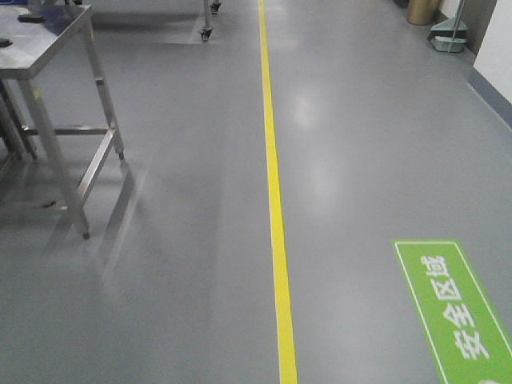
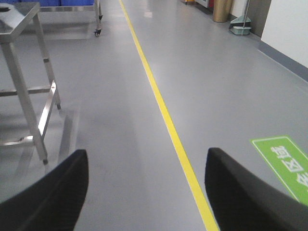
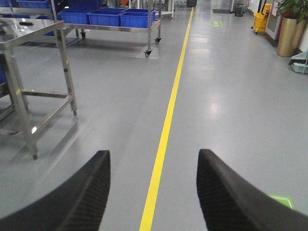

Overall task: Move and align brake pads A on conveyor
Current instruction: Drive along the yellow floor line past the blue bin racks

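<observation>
The brake pads A and the conveyor are out of view in every frame. My left gripper point(image 2: 147, 166) is open, its two black fingers spread wide over bare grey floor with nothing between them. My right gripper point(image 3: 154, 166) is open as well, its fingers either side of the yellow floor line point(image 3: 166, 120), holding nothing. Neither gripper shows in the front view.
A steel table point(image 1: 48, 48) on thin legs stands at the left, also in the wrist views as the steel table point(image 2: 17, 24) point(image 3: 29, 38). A wheeled rack of blue bins point(image 3: 110, 18) is further back. A green floor marking point(image 1: 456, 312) lies at the right. A gold planter point(image 3: 290, 33) stands by the right wall.
</observation>
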